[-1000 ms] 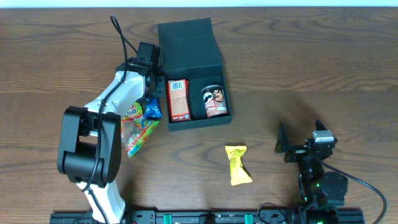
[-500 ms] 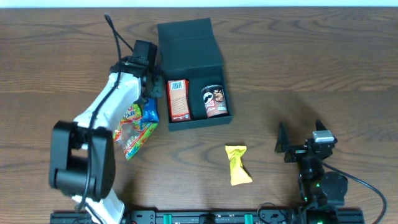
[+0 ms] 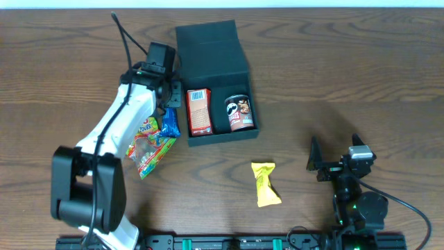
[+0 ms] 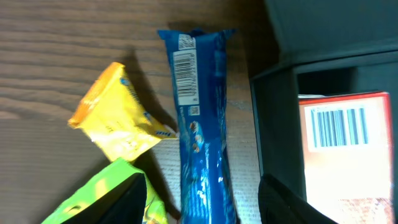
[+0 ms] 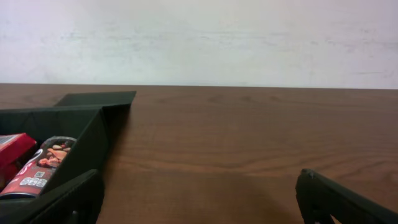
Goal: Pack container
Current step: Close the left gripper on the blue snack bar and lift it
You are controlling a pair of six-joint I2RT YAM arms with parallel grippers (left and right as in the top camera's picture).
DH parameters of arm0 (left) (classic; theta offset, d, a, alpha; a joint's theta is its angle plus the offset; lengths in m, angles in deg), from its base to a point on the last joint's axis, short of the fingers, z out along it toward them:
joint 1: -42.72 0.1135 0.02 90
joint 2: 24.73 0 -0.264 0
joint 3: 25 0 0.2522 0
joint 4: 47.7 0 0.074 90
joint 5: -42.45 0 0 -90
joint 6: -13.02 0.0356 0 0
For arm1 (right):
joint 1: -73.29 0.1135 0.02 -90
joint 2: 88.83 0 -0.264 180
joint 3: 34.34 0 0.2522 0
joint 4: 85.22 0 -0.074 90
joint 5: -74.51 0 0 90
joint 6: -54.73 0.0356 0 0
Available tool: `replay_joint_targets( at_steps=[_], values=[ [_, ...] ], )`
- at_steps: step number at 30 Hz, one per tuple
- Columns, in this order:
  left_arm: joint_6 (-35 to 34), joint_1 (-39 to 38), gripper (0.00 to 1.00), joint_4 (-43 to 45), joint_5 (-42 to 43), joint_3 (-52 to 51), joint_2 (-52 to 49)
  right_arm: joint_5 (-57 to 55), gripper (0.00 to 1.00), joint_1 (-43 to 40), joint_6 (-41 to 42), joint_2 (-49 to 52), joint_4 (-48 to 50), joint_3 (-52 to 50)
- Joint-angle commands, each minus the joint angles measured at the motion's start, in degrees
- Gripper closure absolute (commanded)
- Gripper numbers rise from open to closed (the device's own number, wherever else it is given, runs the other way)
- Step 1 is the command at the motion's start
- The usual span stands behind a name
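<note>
Overhead shows the container (image 3: 215, 83) on the counter (image 3: 333, 62), left of centre toward the far edge, its lid flap thrown back behind it. Inside, a red box (image 3: 200, 111) lies on the left and a can (image 3: 240, 113) on the right, side by side. The left arm reaches up along the container's left wall, and the left tool (image 3: 173, 97) hangs just beside that wall. Below it a blue packet (image 3: 169, 123) lies along the wall, with a colourful bag (image 3: 151, 146) beside it. A yellow wrapper (image 3: 266, 183) lies alone nearer the front edge, well apart from the container. The right tool (image 3: 334, 154) sits at the front right, far from everything. Left wrist view looks straight down: the blue packet runs lengthwise between the tool's two fingers, which stand apart and clamp nothing. One finger is over a green bag (image 4: 106, 202), the other over the container's edge. A yellow pouch (image 4: 115, 115) touches the blue packet's left side. Right wrist view has its fingers spread wide with only bare counter between them. The container stands off to the left, with the can showing inside.
</note>
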Motion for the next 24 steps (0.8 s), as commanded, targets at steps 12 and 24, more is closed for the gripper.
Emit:
replay_joint_targets(
  at_steps=[12,24],
  values=[
    [-1.7,-0.8,0.44,4.3,-1.5,-1.5,-6.8,-0.1,0.01,-0.9,-0.6,-0.1,-0.3,-0.1],
    [-1.7,-0.8,0.59,9.8,-1.4,-7.1,-6.8,-0.1,0.01,-0.9,-0.6,-0.1,-0.3,-0.1]
  ],
)
